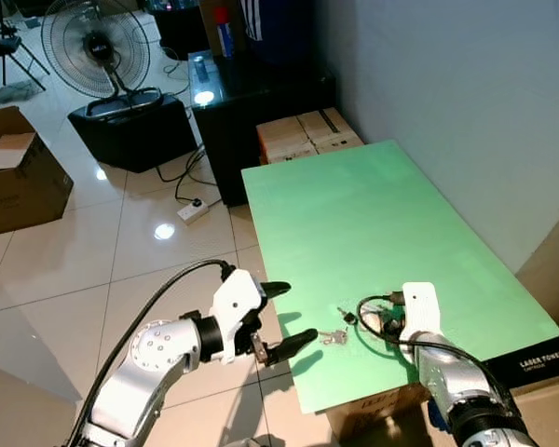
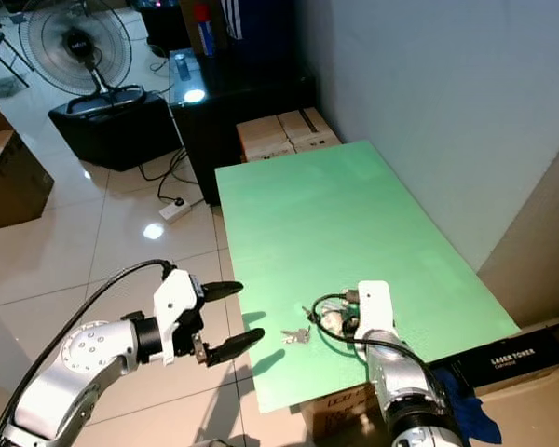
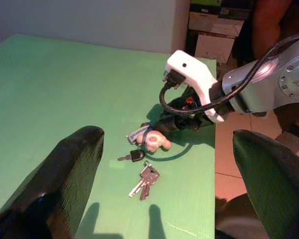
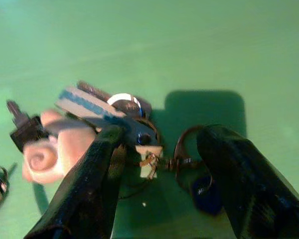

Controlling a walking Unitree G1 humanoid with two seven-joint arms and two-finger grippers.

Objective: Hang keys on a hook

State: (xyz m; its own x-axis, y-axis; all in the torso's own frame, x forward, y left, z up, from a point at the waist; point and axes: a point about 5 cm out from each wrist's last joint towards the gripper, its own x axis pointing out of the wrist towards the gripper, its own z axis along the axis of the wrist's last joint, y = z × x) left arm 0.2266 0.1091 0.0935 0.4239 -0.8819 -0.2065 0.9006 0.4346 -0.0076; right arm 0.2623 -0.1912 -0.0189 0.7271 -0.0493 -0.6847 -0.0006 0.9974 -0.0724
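A bunch of keys lies near the front edge of the green table [image 1: 354,205]. It has silver keys [image 1: 334,337], a small black key [image 3: 134,156], a pink charm [image 3: 154,141], a blue-and-white strap [image 4: 89,110] and a metal clasp [image 4: 183,155]. My right gripper [image 4: 162,134] is down on the table, open, with its fingers [image 4: 239,184] on either side of the clasp and ring. My left gripper [image 1: 298,312] hovers open just off the table's left edge, pointing at the keys, with nothing between its fingers [image 3: 65,174].
A grey wall runs along the table's right side. Beyond the table's far end stand cardboard boxes [image 1: 307,135] and a black cabinet [image 1: 252,102]. A fan [image 1: 95,45], a black box [image 1: 130,130], a cardboard box [image 1: 19,182] and a power strip [image 1: 194,210] stand on the tiled floor to the left.
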